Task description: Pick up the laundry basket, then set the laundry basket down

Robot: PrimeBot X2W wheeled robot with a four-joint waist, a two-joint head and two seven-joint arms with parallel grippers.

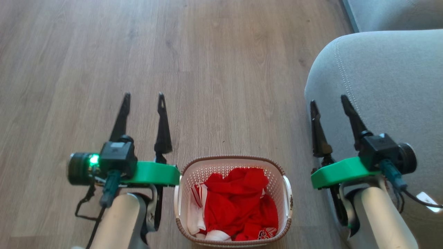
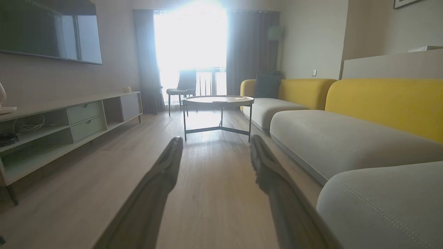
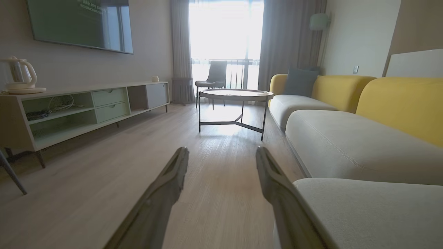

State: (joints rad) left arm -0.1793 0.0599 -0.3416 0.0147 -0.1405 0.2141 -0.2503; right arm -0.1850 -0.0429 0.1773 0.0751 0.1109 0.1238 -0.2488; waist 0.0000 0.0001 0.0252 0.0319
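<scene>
Both pairs of fingers stand spread and empty: the left fingers (image 1: 162, 131) over bare floor (image 1: 207, 69), the right fingers (image 1: 318, 131) over the sofa (image 1: 380, 86) cushion, and I can't tell whether they brush it. The laundry basket (image 1: 232, 157) sits on the floor between my wrists, behind the fingertips, with red-and-white clothes (image 1: 238, 204) heaped inside. My worry is that the handles lie back by the wrists. Reaching them means pulling back and inward, so the right fingers could snag the sofa. An uneven grip would tip the basket and spill the clothes.
</scene>
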